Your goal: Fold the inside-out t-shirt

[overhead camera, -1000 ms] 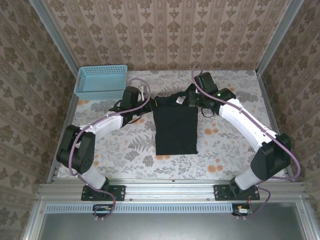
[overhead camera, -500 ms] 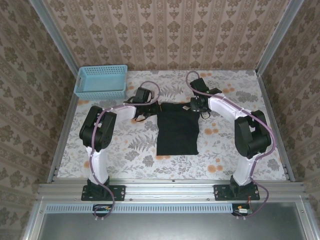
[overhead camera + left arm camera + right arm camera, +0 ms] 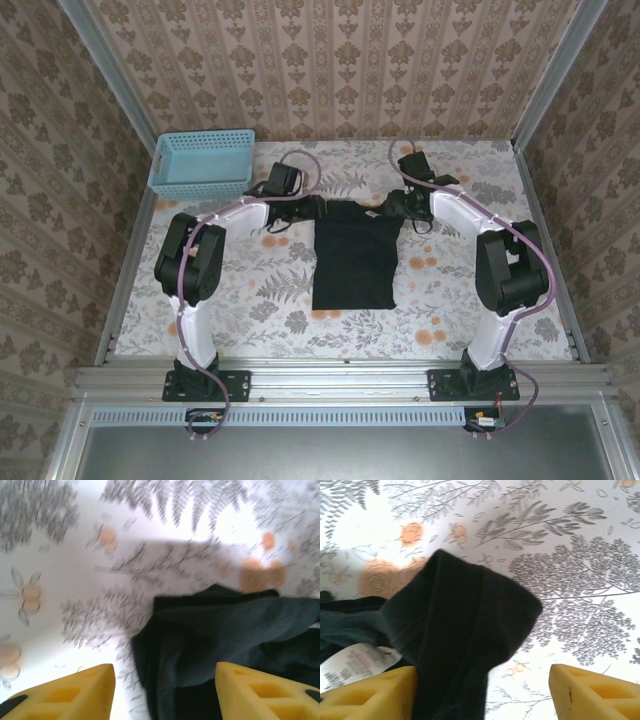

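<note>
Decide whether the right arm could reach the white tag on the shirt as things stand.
Probably yes: the right gripper hovers open just beside the tag, which lies exposed on the shirt.

T-shirt [image 3: 352, 255] is plain black, reading slightly blue-green in the left wrist view, and its tag [image 3: 357, 662] is white with faint pinkish-grey print. Bench [image 3: 270, 290] cover is white with grey fern and leaf print plus scattered orange flowers; basket [image 3: 203, 163] at far left is light blue, walls [image 3: 330, 70] are beige damask wallpaper. Left arm [image 3: 235, 212] and right arm [image 3: 460, 207] have white shells with black joints; left fingers [image 3: 65, 690] and right fingers [image 3: 600, 692] are yellow.
</note>
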Robot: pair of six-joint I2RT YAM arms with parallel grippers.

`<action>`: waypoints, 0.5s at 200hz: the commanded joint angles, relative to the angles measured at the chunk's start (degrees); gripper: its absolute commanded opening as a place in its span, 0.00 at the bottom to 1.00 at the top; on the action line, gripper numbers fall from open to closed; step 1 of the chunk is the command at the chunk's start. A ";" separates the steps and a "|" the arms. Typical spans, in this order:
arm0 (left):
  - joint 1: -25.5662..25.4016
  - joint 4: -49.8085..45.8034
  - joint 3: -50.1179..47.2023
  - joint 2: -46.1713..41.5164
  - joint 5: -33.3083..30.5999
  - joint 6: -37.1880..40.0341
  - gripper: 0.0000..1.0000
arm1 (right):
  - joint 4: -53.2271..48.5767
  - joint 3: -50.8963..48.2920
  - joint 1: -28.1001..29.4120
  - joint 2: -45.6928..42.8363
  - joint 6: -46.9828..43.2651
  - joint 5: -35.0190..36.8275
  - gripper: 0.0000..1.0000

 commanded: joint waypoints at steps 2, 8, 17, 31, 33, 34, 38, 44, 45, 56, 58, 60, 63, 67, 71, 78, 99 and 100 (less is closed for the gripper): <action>-0.44 -3.55 5.16 3.83 0.48 4.78 0.58 | 1.90 0.85 -0.70 1.43 1.21 -4.85 0.74; -0.53 -3.85 5.98 4.69 0.57 4.81 0.58 | 2.25 1.54 -0.69 2.66 1.21 -6.22 0.74; -0.70 -4.06 7.09 5.99 0.80 4.60 0.57 | 2.17 2.95 -0.71 4.53 1.27 -7.74 0.74; -0.93 -4.26 8.24 7.45 1.35 4.14 0.51 | 2.04 4.95 -0.71 7.11 1.58 -10.42 0.70; -0.96 -4.17 8.37 7.58 1.43 4.15 0.51 | 2.16 5.16 -0.71 7.35 1.55 -10.96 0.70; -0.97 -4.13 8.38 7.69 1.44 4.09 0.50 | 2.19 5.25 -0.74 7.51 1.55 -11.19 0.69; -1.04 -4.17 8.62 7.96 1.60 3.94 0.49 | 2.45 5.52 -0.65 7.86 1.69 -12.08 0.68; -1.06 -4.29 8.88 8.37 1.71 3.77 0.46 | 2.56 5.95 -0.76 8.59 1.97 -13.36 0.67; -1.06 -4.32 8.94 8.44 1.76 3.68 0.46 | 2.57 6.04 -0.77 8.70 2.06 -13.54 0.67; -1.15 -4.95 9.68 9.06 2.13 3.42 0.42 | 2.07 7.04 -0.74 9.75 2.56 -15.24 0.63; -1.15 -5.09 9.81 9.17 2.19 3.44 0.41 | 1.99 7.15 -0.64 9.88 2.59 -15.41 0.61; -1.17 -5.19 9.93 9.20 2.28 3.42 0.40 | 1.97 7.31 -0.65 9.91 2.66 -15.57 0.60; -1.15 -5.29 9.96 9.20 2.32 3.37 0.38 | 2.07 7.26 -0.63 9.90 2.81 -15.85 0.57; -1.23 -5.31 9.95 9.19 2.41 3.35 0.35 | 2.37 7.07 -0.65 9.65 2.92 -16.10 0.53; -1.24 -5.25 9.90 9.08 2.42 3.31 0.33 | 2.82 6.73 -0.61 9.22 3.12 -16.53 0.49; -1.19 -5.31 9.70 8.67 2.35 3.08 0.28 | 3.78 5.90 -0.64 8.25 3.25 -17.72 0.41; -0.82 -3.86 7.49 5.80 2.40 1.76 0.08 | 7.70 3.10 -0.69 4.03 4.38 -24.57 0.19; -0.81 -3.66 7.32 5.57 2.41 1.58 0.07 | 7.95 2.82 -0.69 3.82 4.50 -24.99 0.18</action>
